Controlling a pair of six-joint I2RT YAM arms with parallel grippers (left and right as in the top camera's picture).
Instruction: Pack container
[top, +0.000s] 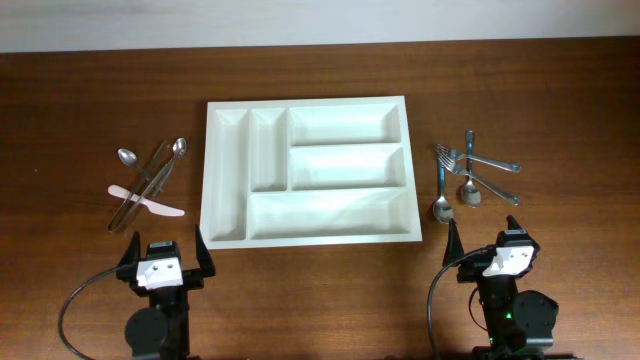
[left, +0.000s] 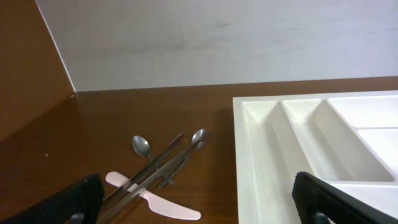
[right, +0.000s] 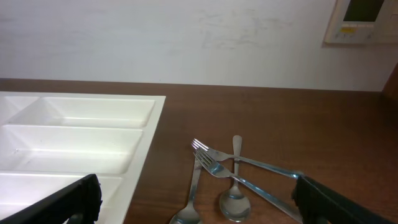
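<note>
"At table centre — what?"
"One white container (top: 330, 215), five compartments, between two cutlery heaps."
"Counts?"
"Right heap: two forks (right: 249, 160), two spoons (right: 234, 202). Left: two more spoons, one pink knife (left: 168, 208), tangled steel pieces (left: 161, 163) I cannot count. Left gripper (top: 167, 250), right gripper (top: 483, 238) — jaws spread, holding nothing."

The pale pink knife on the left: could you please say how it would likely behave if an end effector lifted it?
The pink knife looks like thin plastic, so probably light and slightly flexible. It lies flat on the table, so its low edges may be hard to pinch. Metal cutlery crosses over it, so lifting would likely drag those pieces.
</note>
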